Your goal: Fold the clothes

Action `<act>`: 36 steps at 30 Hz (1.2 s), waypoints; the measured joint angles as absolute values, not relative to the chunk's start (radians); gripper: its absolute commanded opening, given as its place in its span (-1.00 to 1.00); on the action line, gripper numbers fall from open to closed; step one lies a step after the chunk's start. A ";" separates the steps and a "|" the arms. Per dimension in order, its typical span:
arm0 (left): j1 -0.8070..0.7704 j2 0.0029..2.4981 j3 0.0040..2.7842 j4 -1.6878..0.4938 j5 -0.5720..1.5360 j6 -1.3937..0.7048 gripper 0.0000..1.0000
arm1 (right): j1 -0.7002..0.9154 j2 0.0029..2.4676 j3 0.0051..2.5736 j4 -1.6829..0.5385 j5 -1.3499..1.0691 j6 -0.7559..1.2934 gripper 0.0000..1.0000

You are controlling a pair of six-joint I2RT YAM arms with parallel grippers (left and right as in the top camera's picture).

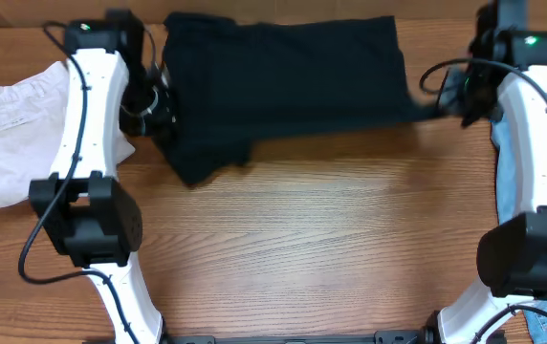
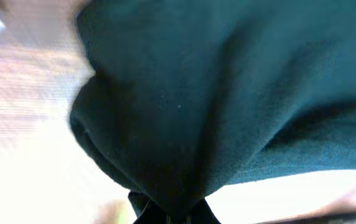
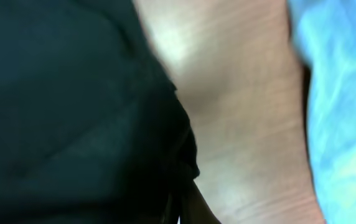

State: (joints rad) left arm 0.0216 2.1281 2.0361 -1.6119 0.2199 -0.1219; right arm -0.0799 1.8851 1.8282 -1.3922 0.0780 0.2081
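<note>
Fold in hand: black shirt [image 1: 283, 86] lies at far edge of table [image 1: 331, 248], long axis left to right, spanning both arms. Left end effector [image 1: 157, 105] clamped on its left edge, right end effector [image 1: 434, 107] clamped on its right edge. White trousers [image 1: 10, 124] outboard left, light blue jeans [image 1: 509, 182] outboard right.

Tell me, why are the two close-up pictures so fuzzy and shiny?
Overhead: sharp except for the moving grippers, and evenly lit, though the black shirt is mostly one dark blob. Left wrist: the hand is moving fast, so the background blurs, and glare washes the table white. Right wrist: everything is soft; the jeans are a blue smear, with a bright patch on the wood.
</note>
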 measured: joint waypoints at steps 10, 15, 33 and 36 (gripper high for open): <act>0.013 2.127 1.787 -1.661 0.220 -0.071 -0.92 | -0.087 1.885 1.677 -1.479 0.088 0.208 -0.92; -0.002 2.127 1.620 -1.607 0.217 -0.070 -0.91 | -0.090 1.885 1.659 -1.538 0.104 0.209 -0.92; -0.009 1.764 1.116 -1.345 0.213 -0.114 -0.92 | -0.099 1.860 1.337 -1.423 0.113 0.276 -0.92; -0.009 1.699 1.101 -1.352 0.188 -0.155 -0.92 | -0.098 1.793 1.289 -1.413 0.112 0.292 -0.92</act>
